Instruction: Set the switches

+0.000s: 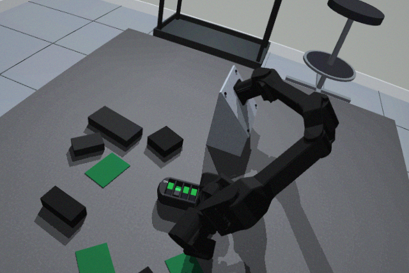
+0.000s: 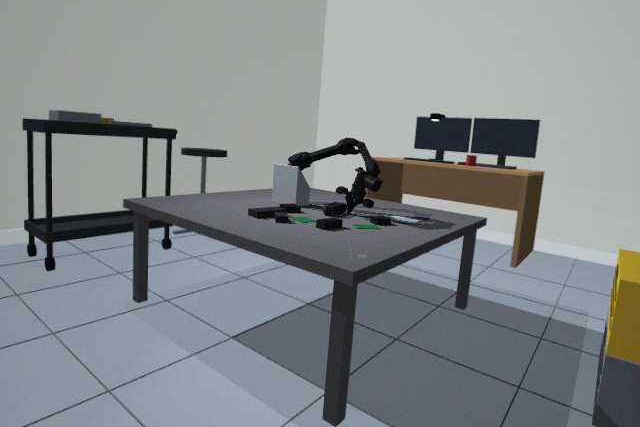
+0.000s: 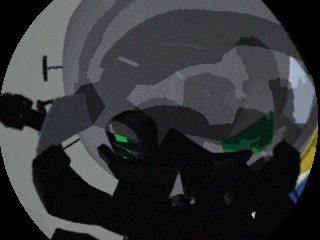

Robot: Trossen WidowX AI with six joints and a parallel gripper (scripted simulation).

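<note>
While controller unit [image 1: 178, 201] [image 2: 334, 208] [image 3: 142, 127] sits on bench [image 1: 138, 75] [image 2: 248, 236], fingers [image 2: 350, 209] closed, empty, near it.

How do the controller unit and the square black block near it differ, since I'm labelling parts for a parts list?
The controller unit has rounded ends, while the square black block has sharp corners. The controller unit carries green-marked switches on top; the square black block's top is plain. The controller unit is partly hidden by the arm, the square black block fully visible from above. Both are dark.
</note>
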